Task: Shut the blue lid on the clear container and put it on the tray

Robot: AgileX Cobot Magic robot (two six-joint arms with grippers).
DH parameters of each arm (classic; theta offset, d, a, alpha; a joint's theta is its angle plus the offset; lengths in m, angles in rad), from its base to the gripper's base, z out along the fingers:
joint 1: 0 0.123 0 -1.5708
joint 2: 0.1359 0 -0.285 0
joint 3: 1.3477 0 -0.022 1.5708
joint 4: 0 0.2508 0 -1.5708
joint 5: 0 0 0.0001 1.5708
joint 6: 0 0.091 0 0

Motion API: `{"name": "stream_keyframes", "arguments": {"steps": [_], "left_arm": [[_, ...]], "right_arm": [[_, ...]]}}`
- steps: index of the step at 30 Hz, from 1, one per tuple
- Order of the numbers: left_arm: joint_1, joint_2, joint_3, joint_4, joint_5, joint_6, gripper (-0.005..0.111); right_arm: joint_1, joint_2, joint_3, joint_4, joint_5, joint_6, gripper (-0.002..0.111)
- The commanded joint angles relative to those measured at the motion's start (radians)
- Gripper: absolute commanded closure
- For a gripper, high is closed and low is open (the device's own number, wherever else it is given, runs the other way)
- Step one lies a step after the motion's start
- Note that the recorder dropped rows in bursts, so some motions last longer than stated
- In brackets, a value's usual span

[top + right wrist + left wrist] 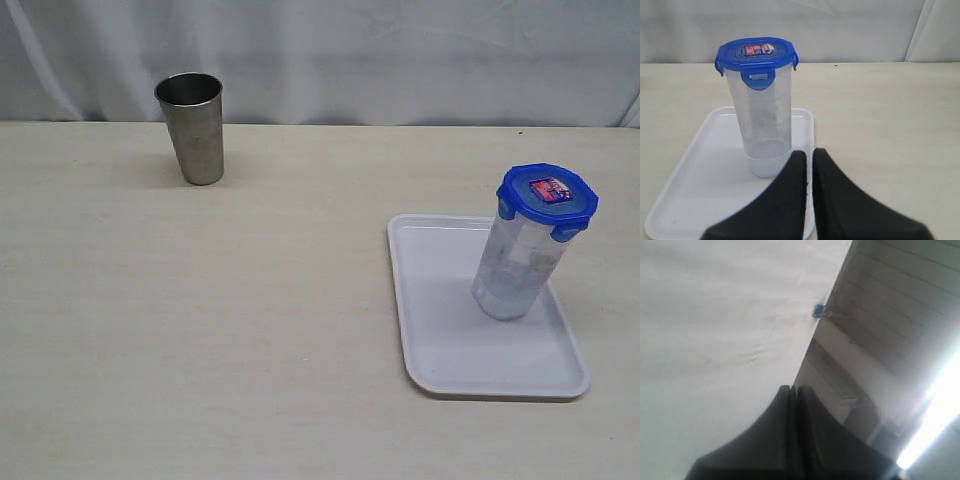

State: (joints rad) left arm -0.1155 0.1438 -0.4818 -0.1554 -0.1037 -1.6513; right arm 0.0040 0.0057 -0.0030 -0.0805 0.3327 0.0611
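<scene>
A: Where does the clear container (515, 270) stand?

B: On the tray (440, 340), which lies at about four o'clock on the table (200, 330). The container is upright toward the tray's three-o'clock side, with the blue lid (548, 192) on its mouth. In the right wrist view the flap facing the camera is folded down; I cannot tell about the far ones. The steel cup (195, 125) is well apart, near eleven o'clock.

A: And the pincers?

B: The right pincer (809, 156) is drawn in to a thin slit, holds nothing and sits clear of the container, held back from the tray and well above the table. The left pincer (793, 388) has its fingers pressed together, also empty, and faces away from the table.

A: So the task looks done?

B: I judge so: lid on, container on tray.

A: If it needed shifting, how would it handle?

B: It looks empty, so light. The wall is probably stiff but thin, smooth plastic, likely slippery. Being tall and narrow, it should tip easily under a sideways nudge. I would take it around the body, just under the flaps. Gripping the flaps themselves might unlatch them.
</scene>
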Motion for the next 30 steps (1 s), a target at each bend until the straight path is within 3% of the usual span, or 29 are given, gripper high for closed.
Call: {"name": "stream_keyframes", "arguments": {"steps": [1, 5, 10, 13, 20, 30], "left_arm": [[0.101, -0.129, 0.002, -0.035, -0.014, -0.003, 0.107], [0.115, -0.144, 0.002, -0.035, -0.036, -0.003, 0.107], [0.115, -0.144, 0.015, 0.117, -0.100, -0.003, 0.107], [0.115, -0.144, 0.052, 0.109, -0.172, -0.001, 0.107], [0.115, -0.144, 0.219, 0.109, -0.337, -0.001, 0.107], [0.115, -0.144, 0.482, 0.117, -0.288, -0.001, 0.107]], "right_arm": [[-0.004, -0.006, 0.003, -0.002, 0.002, -0.002, 0.104], [-0.004, -0.006, 0.003, -0.002, 0.002, -0.002, 0.104], [-0.004, -0.006, 0.003, -0.002, 0.002, -0.002, 0.104], [-0.004, -0.006, 0.003, -0.002, 0.002, -0.002, 0.104], [-0.004, -0.006, 0.003, -0.002, 0.002, -0.002, 0.104], [-0.004, -0.006, 0.003, -0.002, 0.002, -0.002, 0.104]]}}
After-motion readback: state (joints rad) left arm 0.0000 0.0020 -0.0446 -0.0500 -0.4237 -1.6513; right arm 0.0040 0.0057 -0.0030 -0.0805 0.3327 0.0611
